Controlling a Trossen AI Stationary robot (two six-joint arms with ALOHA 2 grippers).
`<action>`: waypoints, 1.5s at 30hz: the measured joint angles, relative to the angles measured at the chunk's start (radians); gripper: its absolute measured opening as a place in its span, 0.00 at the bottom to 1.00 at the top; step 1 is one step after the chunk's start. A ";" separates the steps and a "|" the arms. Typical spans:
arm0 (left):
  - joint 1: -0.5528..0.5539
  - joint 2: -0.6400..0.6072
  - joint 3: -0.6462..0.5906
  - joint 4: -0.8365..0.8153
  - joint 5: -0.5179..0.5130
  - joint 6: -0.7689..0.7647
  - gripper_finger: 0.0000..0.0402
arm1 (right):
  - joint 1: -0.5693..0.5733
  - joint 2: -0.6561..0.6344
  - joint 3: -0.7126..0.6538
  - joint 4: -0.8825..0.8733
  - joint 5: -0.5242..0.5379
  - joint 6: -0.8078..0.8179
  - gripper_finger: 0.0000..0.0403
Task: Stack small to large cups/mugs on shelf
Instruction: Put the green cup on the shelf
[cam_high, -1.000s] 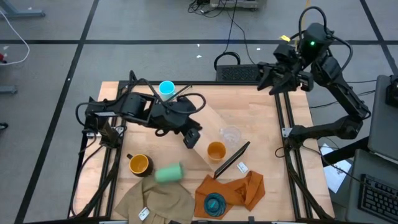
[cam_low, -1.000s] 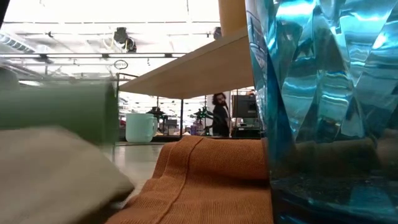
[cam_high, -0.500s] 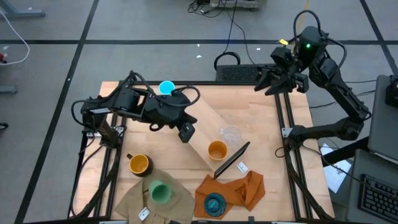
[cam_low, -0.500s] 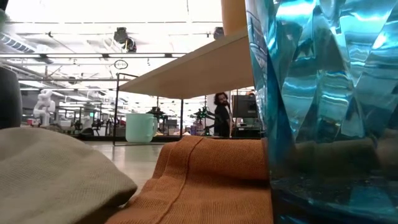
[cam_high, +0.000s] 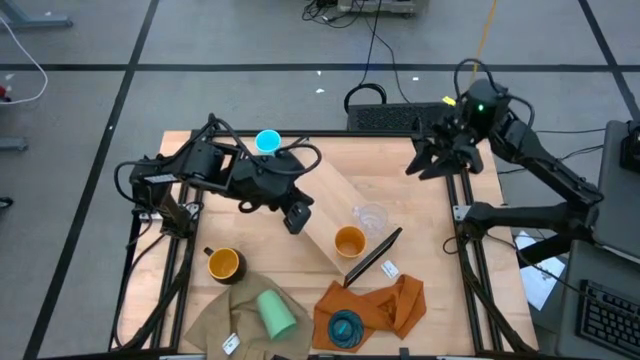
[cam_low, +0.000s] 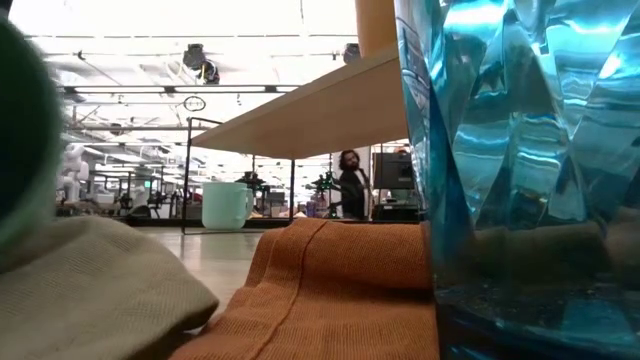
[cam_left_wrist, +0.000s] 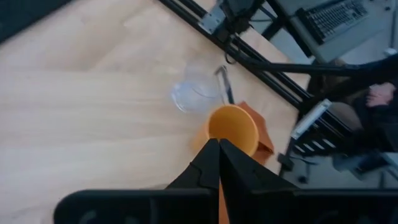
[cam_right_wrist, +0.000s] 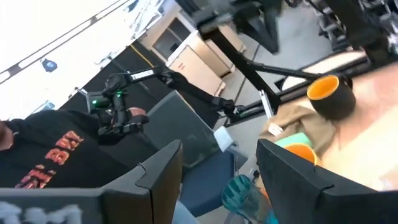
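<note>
High view: the left gripper (cam_high: 295, 217), fingers pressed together and holding nothing, hangs over the desk (cam_high: 420, 210) middle just above the tilted shelf (cam_high: 325, 215). The orange cup (cam_high: 348, 242) and clear tumbler (cam_high: 370, 216) sit on the shelf. The green cup (cam_high: 275, 311) lies on the tan cloth (cam_high: 225, 320) by the near edge. The right gripper (cam_high: 428, 163), fingers apart, hovers at the far right corner.

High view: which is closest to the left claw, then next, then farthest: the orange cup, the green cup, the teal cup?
From the left claw:
1. Orange cup, on the shelf beside it.
2. Green cup, lying on the tan cloth.
3. Teal cup, on the orange cloth by the table's edge.
</note>
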 joint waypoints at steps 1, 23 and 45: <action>-0.001 0.000 0.000 0.000 0.020 -0.006 0.02 | 0.011 -0.012 -0.022 0.019 0.015 0.014 0.49; -0.355 0.082 0.000 -0.133 -0.006 -0.566 0.02 | 0.064 -0.245 -0.450 0.213 0.070 0.162 0.49; -0.487 0.261 0.000 -0.242 0.148 -0.648 0.45 | 0.064 -0.423 -0.496 0.210 0.091 0.202 0.49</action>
